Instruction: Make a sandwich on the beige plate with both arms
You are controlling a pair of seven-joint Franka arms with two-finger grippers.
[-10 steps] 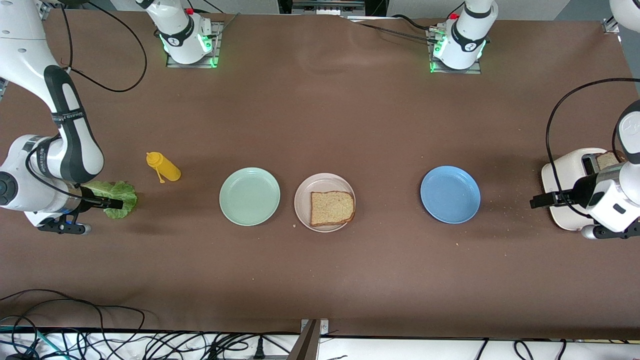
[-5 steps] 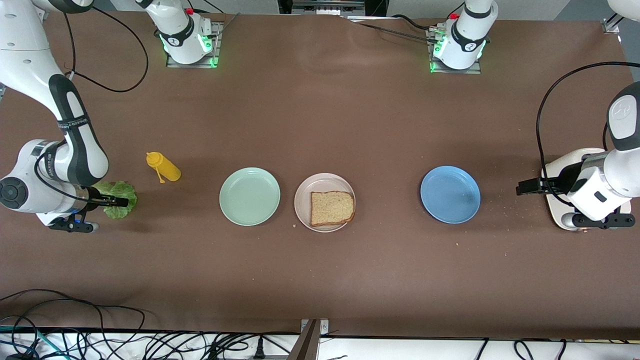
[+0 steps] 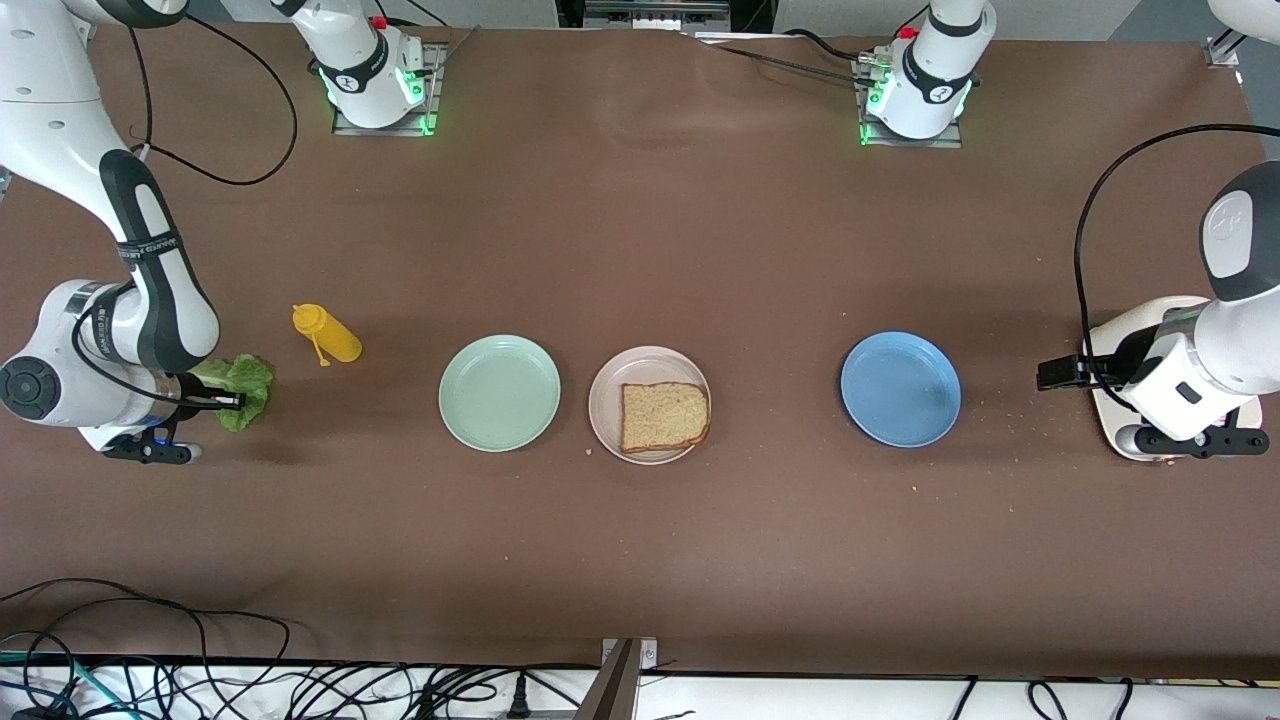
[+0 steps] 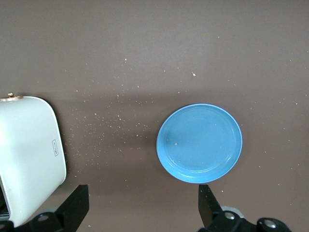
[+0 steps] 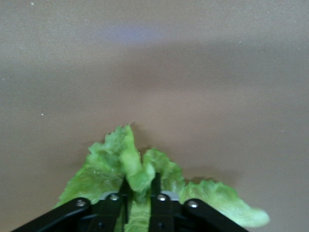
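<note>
I've got the right gripper (image 5: 140, 193) pinching the lettuce leaf (image 3: 240, 385) at the right arm's end, ready for the bread slice (image 3: 664, 415) on the beige plate (image 3: 608, 398), while the left gripper (image 4: 142, 205) waits spread wide nr the toaster (image 4: 29, 154), w/ the blue plate (image 4: 199, 143) beside.

Right arm: reaches from its base down the right arm's end of the table, wrist bent low. Right gripper (image 3: 235, 402) (image 5: 140, 193): down at the table, fingers pinched together on a lettuce leaf (image 3: 243, 383) (image 5: 133, 166), which bunches up between them.

Left arm: reaches along the left arm's end of the table, wrist raised. Left gripper (image 3: 1055, 373) (image 4: 143, 208): fingers (image 4: 77, 205) spread wide, holding nothing.
</note>
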